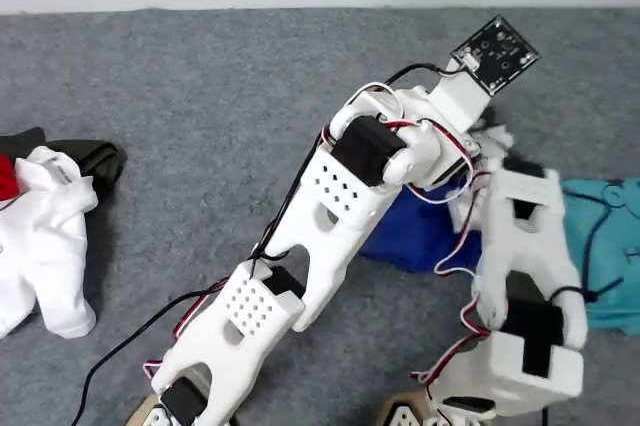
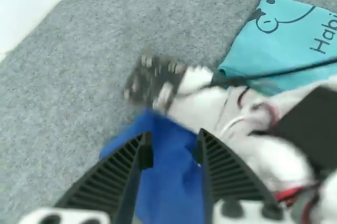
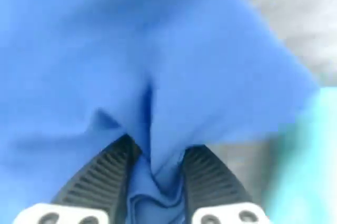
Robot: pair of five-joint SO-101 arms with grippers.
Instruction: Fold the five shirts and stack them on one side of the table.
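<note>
The right gripper (image 3: pixel 156 153) has its fingers (image 3: pixel 110 166) clenched on a bunched fold of the royal-blue cotton shirt (image 3: pixel 158 50). The left gripper (image 2: pixel 172 142) has its fingers (image 2: pixel 121 171) spread apart above that shirt, which lies right of centre on the grey felt counter (image 1: pixel 200 96), near a teal printed shirt (image 1: pixel 610 246). A crumpled white shirt (image 1: pixel 40 246) lies at the left edge.

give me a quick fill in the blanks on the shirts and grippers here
1. The right gripper is ___ on a fold of the blue shirt.
2. The left gripper hangs ___ over that shirt.
3. In the high view the white shirt lies at the ___ edge of the table.
4. The teal shirt lies at its ___ edge.
Missing words: shut; open; left; right.
</note>
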